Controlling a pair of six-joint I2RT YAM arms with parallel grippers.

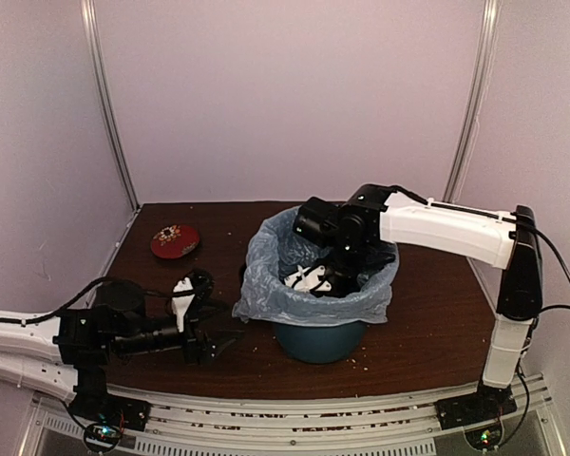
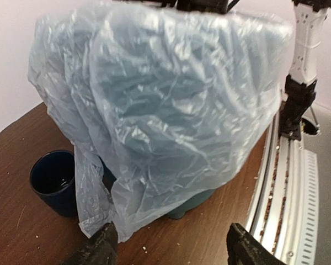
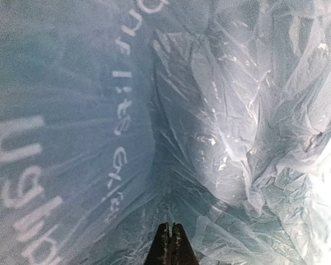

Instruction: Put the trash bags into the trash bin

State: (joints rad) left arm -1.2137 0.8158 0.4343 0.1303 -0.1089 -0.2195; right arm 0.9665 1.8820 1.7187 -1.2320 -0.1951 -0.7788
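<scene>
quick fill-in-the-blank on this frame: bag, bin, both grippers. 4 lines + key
1. The right gripper is down ___ the trash bag that lines the trash bin.
2. The right gripper's jaws are ___.
3. The left gripper holds nothing; its jaws are ___.
4. The mug beside the trash bin is dark ___.

Missing words: inside; shut; open; blue.

a: left arm (image 1: pixel 38 337)?
b: low, stretched rightward; left gripper (image 2: pixel 174 251) has its jaws wide apart.
a: right arm (image 1: pixel 446 228)?
b: extends leftward, wrist bent down; right gripper (image 3: pixel 170 245) pinched closed.
</scene>
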